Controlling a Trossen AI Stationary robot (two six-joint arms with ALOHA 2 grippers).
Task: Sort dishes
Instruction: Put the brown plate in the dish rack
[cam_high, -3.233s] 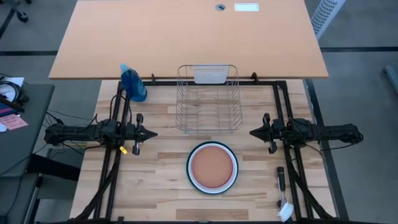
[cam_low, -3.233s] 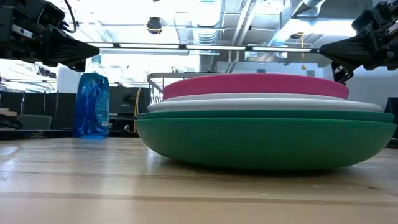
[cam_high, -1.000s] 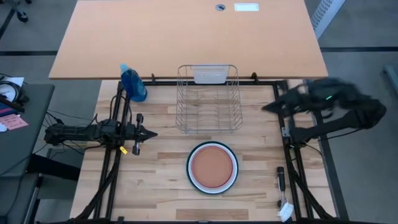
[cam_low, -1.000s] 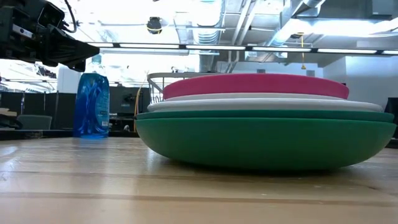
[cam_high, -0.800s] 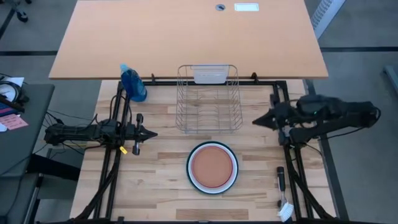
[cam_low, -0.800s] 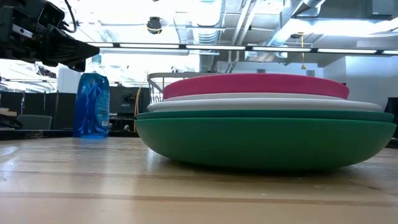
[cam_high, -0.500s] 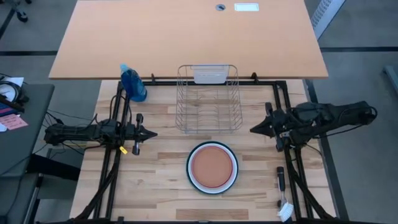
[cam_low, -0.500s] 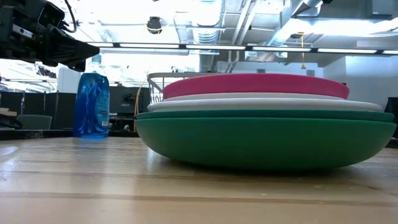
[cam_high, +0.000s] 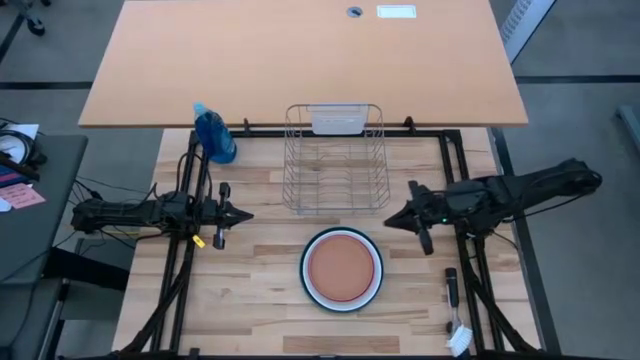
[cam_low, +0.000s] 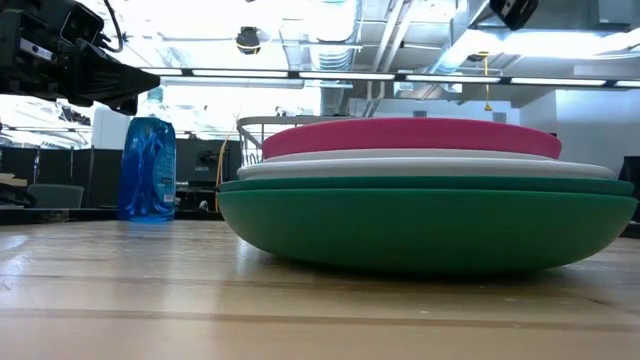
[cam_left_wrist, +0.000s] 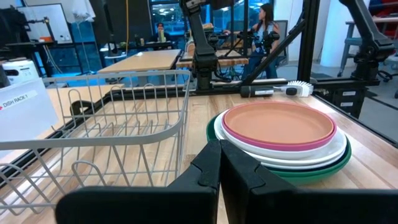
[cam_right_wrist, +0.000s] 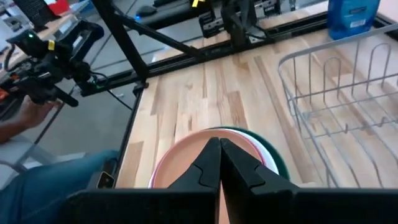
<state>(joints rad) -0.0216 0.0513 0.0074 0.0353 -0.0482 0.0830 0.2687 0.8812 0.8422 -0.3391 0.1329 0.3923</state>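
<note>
One stack of round, smooth plates (cam_high: 341, 269) is being kept on the pale wood-plank table (cam_high: 260, 300) at the 6 o'clock side: a salmon-orange plate (cam_left_wrist: 279, 124) on top, then magenta, white and dark green rims. At the stack's 2 o'clock, the right gripper (cam_high: 388, 220) is being held clenched shut. At 10 o'clock, the left gripper (cam_high: 247, 214) is likewise being kept closed. At 12 o'clock, one thin-wire metal rack (cam_high: 336, 160) and, at 11 o'clock, one blue bottle (cam_high: 214, 133) are standing.
</note>
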